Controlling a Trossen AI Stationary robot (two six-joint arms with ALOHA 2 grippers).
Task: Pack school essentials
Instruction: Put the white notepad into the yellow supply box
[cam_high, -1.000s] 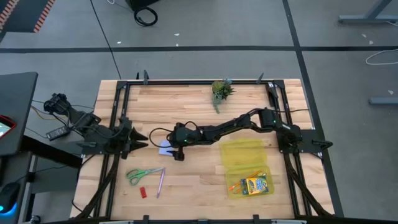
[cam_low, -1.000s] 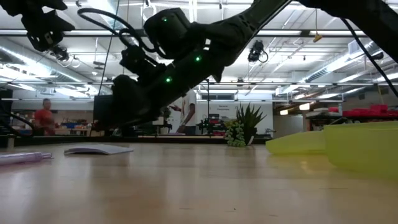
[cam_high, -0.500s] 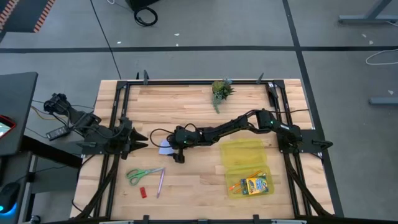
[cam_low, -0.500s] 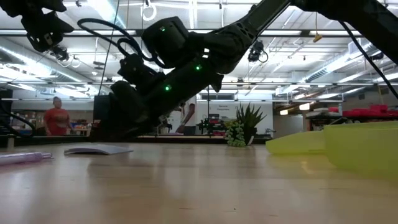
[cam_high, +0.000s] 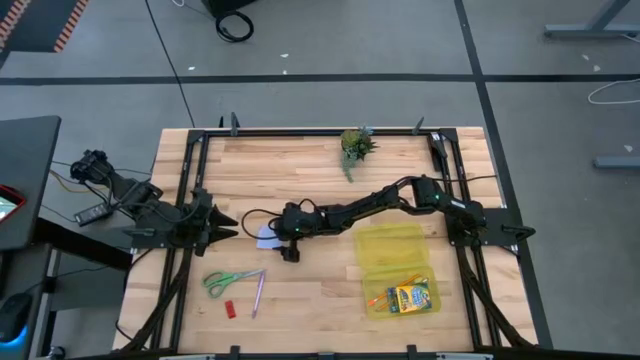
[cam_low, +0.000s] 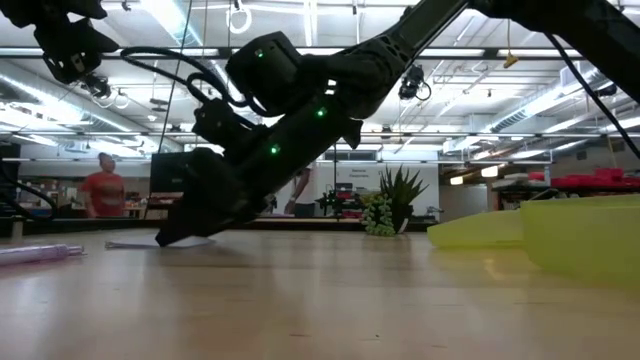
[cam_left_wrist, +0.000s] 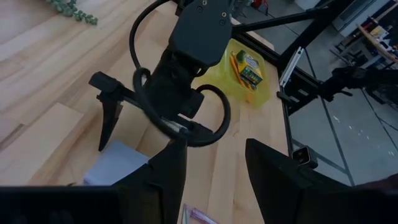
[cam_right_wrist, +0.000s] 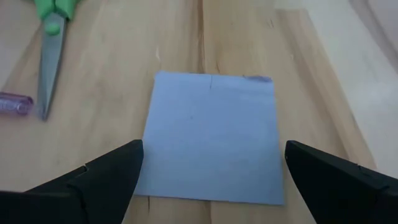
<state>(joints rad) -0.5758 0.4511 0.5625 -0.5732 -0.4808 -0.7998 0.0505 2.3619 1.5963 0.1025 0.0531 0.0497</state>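
Observation:
The light-blue note pad (cam_right_wrist: 211, 137) lies flat on the table left of centre (cam_high: 264, 237). My right gripper (cam_right_wrist: 212, 149) is open and reaches across from the right. It is low over the pad, with one finger on each side (cam_low: 185, 230). The green-handled scissors (cam_high: 228, 281), the pinkish pen (cam_high: 258, 292) and the red eraser (cam_high: 230, 309) lie near the front left. The crayon box (cam_high: 410, 297) and the orange pencil (cam_high: 380, 298) lie in the yellow case (cam_high: 395, 250). My left gripper (cam_left_wrist: 211, 168) is open and waits at the left edge. My right gripper comes slanting down from the table's right, its spread fingers (cam_right_wrist: 118, 168) beside two opposite edges of the note pad (cam_right_wrist: 155, 143). One fingertip (cam_low: 170, 238) is down at table level by the pad. Whether the fingers touch the pad I cannot tell.
A small potted plant (cam_high: 354, 145) stands near the far edge. A black frame (cam_high: 190, 180) runs around the tabletop. Bare wood lies between the pad and the yellow case. A person (cam_low: 102, 190) walks in the room beyond the table.
My right gripper has come down toward the note pad, from just above the table to table level, and has stayed open. The pad has not moved.

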